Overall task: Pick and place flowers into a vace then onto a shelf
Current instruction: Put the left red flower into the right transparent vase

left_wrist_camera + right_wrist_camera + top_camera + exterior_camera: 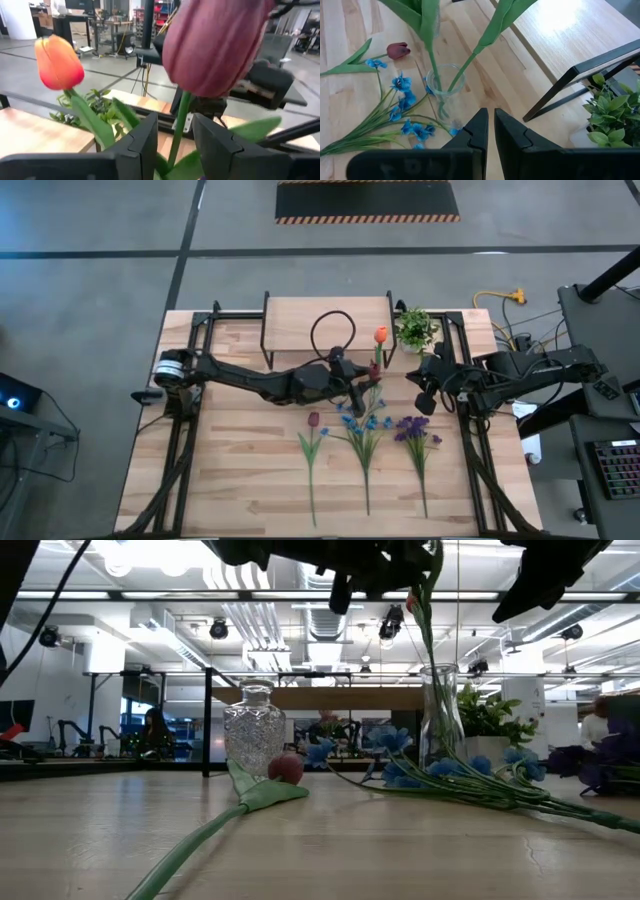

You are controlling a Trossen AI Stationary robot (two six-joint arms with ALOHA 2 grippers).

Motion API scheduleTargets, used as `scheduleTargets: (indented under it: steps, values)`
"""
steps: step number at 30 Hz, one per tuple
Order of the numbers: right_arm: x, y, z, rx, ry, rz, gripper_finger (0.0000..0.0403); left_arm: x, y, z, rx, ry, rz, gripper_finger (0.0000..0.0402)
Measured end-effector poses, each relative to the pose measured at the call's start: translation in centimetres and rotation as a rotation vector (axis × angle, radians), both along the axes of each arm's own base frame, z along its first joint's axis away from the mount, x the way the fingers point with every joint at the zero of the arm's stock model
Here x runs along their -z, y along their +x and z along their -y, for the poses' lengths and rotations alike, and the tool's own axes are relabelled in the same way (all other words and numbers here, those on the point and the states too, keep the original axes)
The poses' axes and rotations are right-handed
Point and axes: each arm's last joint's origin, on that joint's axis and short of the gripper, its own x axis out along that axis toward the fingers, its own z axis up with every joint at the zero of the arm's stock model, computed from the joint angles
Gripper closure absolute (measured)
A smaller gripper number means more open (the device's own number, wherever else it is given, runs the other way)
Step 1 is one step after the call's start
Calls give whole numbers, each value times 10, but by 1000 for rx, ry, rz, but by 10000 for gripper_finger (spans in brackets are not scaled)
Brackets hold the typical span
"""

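The vase [374, 385] stands on the table [240, 470], just in front of the shelf [300, 320], near the shelf's right end. Two tulip stems sit in the vase. One tulip [380, 335] sticks up over the shelf's right edge. The left gripper [172, 145] is just left of the vase and has the other tulip's [215, 45] stem between its part-open fingers, not gripped. The potted plant [414, 330] is behind and to the right of the vase. The right gripper [489, 132] hangs right of the vase, with its fingers together. In front of the vase three flowers lie flat in a row: a tulip [313, 420] to the left, a bunch [366, 423] straight ahead, maybe touching the vase, and another bunch [415, 430] to the right.
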Motion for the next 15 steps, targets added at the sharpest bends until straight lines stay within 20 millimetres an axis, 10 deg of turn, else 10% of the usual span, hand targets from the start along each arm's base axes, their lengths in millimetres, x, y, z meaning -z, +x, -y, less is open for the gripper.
scheduleTargets:
  steps: [15]
  values:
    - [1, 0, 0, 13, 13, 3, 381, 4, 0, 0, -6, 4, -51, 294]
